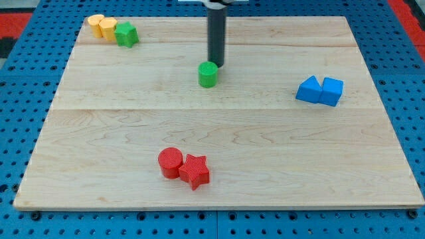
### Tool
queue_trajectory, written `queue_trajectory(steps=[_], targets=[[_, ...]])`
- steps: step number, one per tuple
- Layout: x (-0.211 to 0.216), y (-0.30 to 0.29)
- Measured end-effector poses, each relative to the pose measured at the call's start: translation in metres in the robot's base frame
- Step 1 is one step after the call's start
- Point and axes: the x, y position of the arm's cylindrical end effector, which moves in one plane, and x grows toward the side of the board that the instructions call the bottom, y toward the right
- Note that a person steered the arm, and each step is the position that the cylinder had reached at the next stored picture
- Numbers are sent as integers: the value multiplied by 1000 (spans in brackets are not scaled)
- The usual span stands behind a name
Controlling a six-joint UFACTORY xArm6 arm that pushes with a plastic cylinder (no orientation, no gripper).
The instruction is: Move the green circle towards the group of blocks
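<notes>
The green circle (208, 74) stands on the wooden board (133, 133), a little above the view's middle. My tip (216, 65) is right behind it, at its upper right edge, touching or nearly touching. A group sits at the view's top left: two yellow blocks (102, 26) and a green star (126, 34) pressed together. A red circle (170, 162) and a red star (194, 170) touch near the view's bottom. A blue triangle-like block (309, 89) and a blue cube (331, 91) touch at the view's right.
The board lies on a blue pegboard table (26, 79). The dark rod (216, 33) comes down from the view's top centre.
</notes>
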Motion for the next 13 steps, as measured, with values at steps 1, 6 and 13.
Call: queue_trajectory(steps=[1, 6, 13], targets=[[0, 19], [7, 124], [45, -154]])
